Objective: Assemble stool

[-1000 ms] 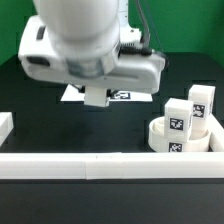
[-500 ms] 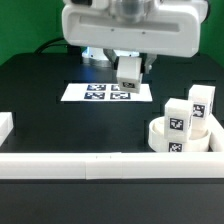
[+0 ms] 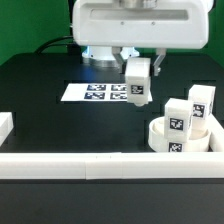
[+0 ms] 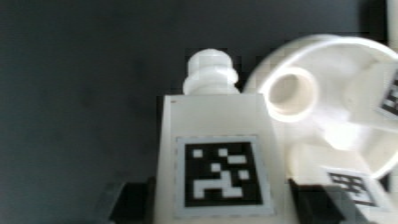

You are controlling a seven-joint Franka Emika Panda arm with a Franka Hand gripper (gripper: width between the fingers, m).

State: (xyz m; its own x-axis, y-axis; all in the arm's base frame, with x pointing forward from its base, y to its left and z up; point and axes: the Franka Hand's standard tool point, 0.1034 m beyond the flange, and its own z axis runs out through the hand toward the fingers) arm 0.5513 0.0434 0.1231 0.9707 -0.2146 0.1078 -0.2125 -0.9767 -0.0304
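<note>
My gripper is shut on a white stool leg with a black-and-white tag, held in the air above the black table, in front of the marker board's right end. In the wrist view the leg fills the middle between my dark fingers, its ribbed peg pointing away from me. The round white seat lies at the exterior view's right; two more tagged legs stand on it. In the wrist view the seat lies beside the held leg, with a hole showing.
A long white rail runs along the table's front edge. A short white block sits at the exterior view's left edge. The arm's white body hangs over the back of the table.
The arm has swung from the exterior view's left and close to the camera toward the right and back, carrying the leg with it. The seat and its two legs have not moved.
</note>
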